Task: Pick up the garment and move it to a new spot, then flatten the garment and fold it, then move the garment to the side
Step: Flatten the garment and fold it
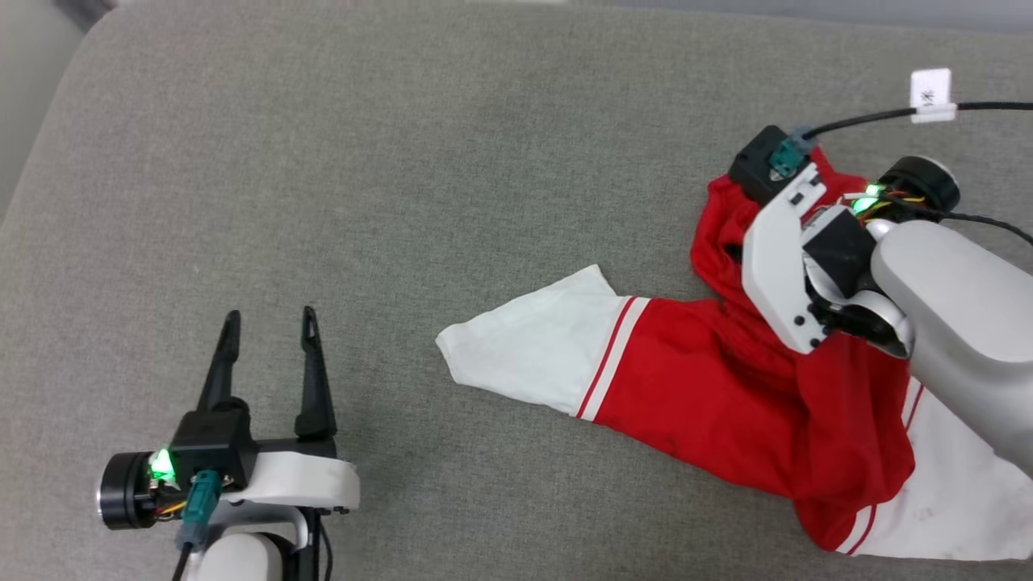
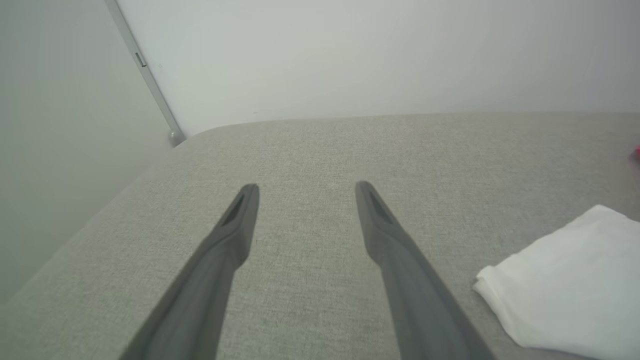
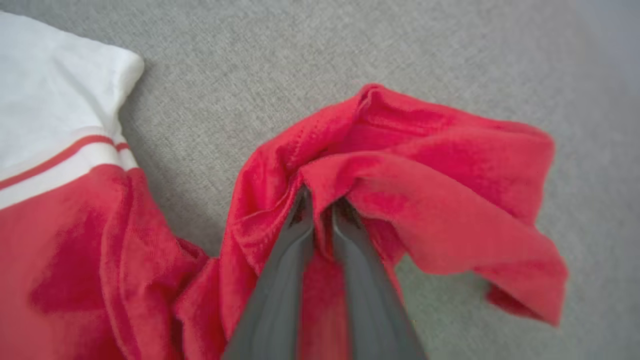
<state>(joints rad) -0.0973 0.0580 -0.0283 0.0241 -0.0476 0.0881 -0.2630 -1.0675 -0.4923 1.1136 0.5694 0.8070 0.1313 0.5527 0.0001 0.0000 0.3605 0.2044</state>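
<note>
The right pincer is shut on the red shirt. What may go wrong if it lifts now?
1. The right pincer pinches only a thin fold of the garment; the fabric may slip out on lifting.
2. The rest lies bunched, so the white sleeve may drag across the grey cushion and crumple more.
3. The left pincer stands open, apart from the garment, so nothing backs up that single hold.

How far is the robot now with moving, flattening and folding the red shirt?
Done: nothing complete; the garment lies crumpled on the grey cushion. In hand: the pick-up, with the right pincer shut on a red fold of it. The left pincer is open, apart from the white sleeve. Left: moving it, flattening, folding, setting it aside.
</note>
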